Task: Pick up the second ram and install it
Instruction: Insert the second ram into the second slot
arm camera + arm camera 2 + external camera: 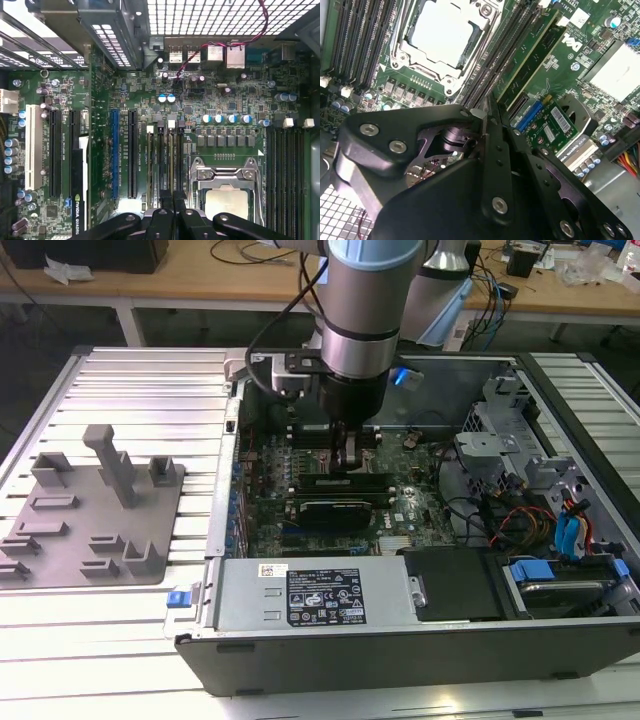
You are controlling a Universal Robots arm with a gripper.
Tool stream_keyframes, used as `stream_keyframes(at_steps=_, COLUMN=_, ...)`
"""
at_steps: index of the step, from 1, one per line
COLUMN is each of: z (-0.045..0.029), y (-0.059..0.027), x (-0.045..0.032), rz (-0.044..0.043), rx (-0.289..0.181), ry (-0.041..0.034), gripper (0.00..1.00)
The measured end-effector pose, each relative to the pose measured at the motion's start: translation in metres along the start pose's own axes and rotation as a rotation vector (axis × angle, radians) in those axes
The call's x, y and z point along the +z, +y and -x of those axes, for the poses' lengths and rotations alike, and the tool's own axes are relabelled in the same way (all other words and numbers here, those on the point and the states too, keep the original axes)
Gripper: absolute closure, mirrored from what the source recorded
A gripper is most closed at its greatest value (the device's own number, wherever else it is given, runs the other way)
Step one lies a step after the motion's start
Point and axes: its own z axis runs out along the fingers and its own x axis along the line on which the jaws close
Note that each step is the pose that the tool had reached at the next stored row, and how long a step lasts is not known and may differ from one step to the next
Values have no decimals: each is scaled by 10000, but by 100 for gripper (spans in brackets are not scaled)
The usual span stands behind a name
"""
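Working this remotely, I see the gripper [482, 116] with its two black fingers [496, 150] drawn together. I read them as clenched on the top edge of the second ram [527, 55]. In the second wrist view the green stick runs straight into the fingertips, though the contact itself is hidden by the fingers' own bulk. So I judge the pick-up done and the installing in hand. The stick stands in line with the black memory slots [492, 60], just beside the CPU socket [445, 35]. Whether it is fully seated I cannot tell.

Completing this step calls, I think, for a straight push down with the stick kept square to its slot, so both ends go in evenly. Any tilt could jam one end or load the motherboard [150, 85].

The stick is thin, long and narrow, green, with small components along its face. I expect it is stiff but easily stressed edgewise.

In the exterior view the work sits deep in the open computer case [400, 640], on the socket's near side. The grey fixture [100, 510] is well apart toward the exterior view's left.
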Motion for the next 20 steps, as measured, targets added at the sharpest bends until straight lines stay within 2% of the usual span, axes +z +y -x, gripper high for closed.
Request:
stream_keyframes(at_steps=3, z=0, y=11, x=12, rz=-1, rx=2, ry=-25, gripper=91)
stream_keyframes(at_steps=5, z=1, y=22, x=45, rz=-1, rx=-1, ry=-68, gripper=91)
stream_keyframes(at_steps=7, z=1, y=22, x=67, rz=1, rx=7, ry=-71, gripper=91)
stream_keyframes(at_steps=19, z=-9, y=22, x=73, rz=-1, rx=7, ry=-73, gripper=91)
stream_keyframes(at_steps=20, z=-10, y=21, x=81, rz=-1, rx=5, ry=-101, gripper=91)
